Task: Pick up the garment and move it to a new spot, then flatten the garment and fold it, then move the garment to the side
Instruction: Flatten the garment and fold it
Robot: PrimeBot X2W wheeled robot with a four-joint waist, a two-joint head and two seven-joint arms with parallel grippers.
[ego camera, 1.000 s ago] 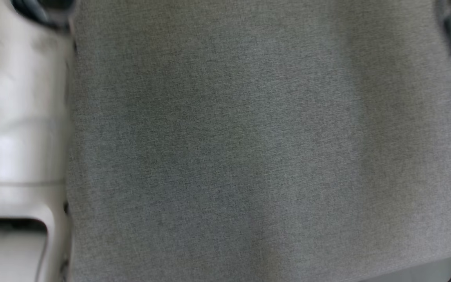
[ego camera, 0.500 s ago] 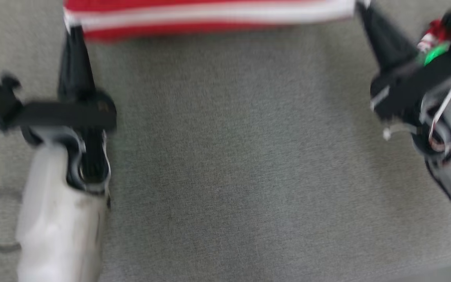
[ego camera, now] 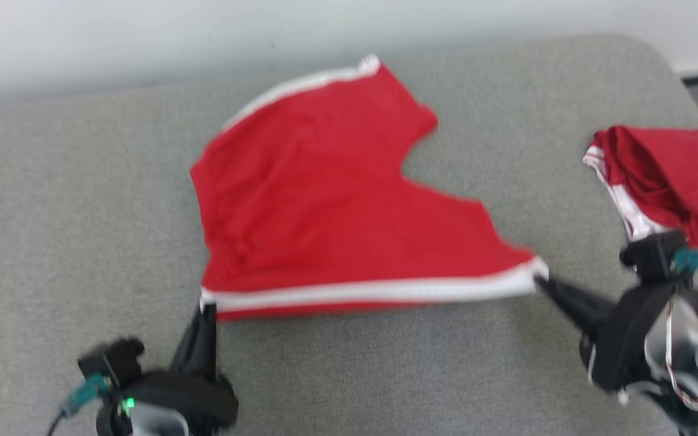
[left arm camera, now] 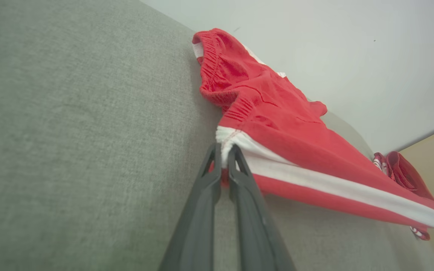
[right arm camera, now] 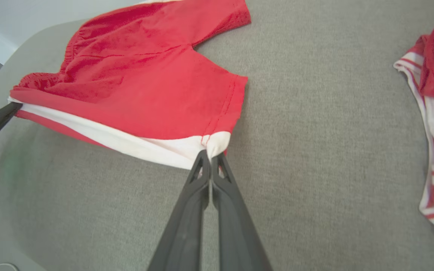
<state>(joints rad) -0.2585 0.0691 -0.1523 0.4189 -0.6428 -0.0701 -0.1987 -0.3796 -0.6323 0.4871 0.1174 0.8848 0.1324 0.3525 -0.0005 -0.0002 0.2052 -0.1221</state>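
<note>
A pair of red shorts [ego camera: 319, 200] with white side stripes is stretched over the grey cushioned surface [ego camera: 82, 200]. Its near striped edge is held taut just above the fabric between both grippers. My left gripper [ego camera: 206, 304] is shut on the waistband corner [left arm camera: 224, 145] at the lower left. My right gripper [ego camera: 543, 280] is shut on the leg-hem corner [right arm camera: 215, 145] at the lower right. The far leg and waistband [right arm camera: 43, 79] rest on the surface.
A second red and white garment [ego camera: 670, 175] lies crumpled at the right edge of the surface, close to my right wrist. A pale wall [ego camera: 203, 30] runs behind. The surface's rounded corner [ego camera: 658, 54] and the floor lie at the far right.
The head camera has swung up, so the whole picture shifted from bare grey fabric to the shorts and both grippers. Both grippers held the striped edge half a second ago as now.
</note>
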